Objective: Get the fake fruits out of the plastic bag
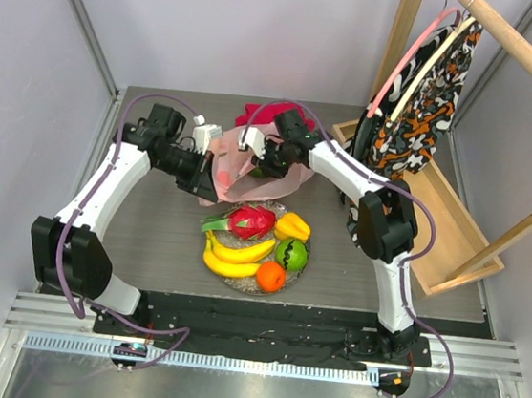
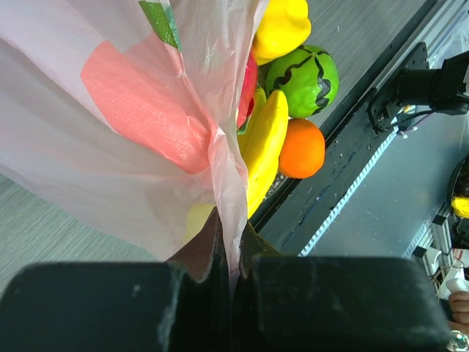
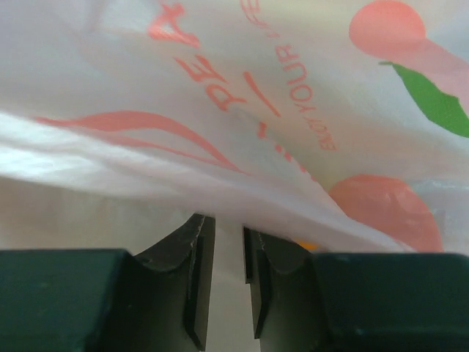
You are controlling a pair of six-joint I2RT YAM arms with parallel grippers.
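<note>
The left gripper [image 2: 231, 246] pinches the plastic bag [image 2: 110, 147] tight. The right gripper [image 3: 229, 242] has its jaws nearly together at the bag, but I cannot tell if they hold it. The fake fruits [image 1: 256, 241] sit heaped just beside the bag.

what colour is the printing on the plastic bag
Coral-red lettering and shapes plus a green leaf on the plastic bag; clearest in the right wrist view.

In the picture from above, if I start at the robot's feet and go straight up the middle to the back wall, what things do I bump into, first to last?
orange → dragon fruit → plastic bag → red cloth. The bananas and the green fruit are left out, since they lie level with their neighbours.
</note>
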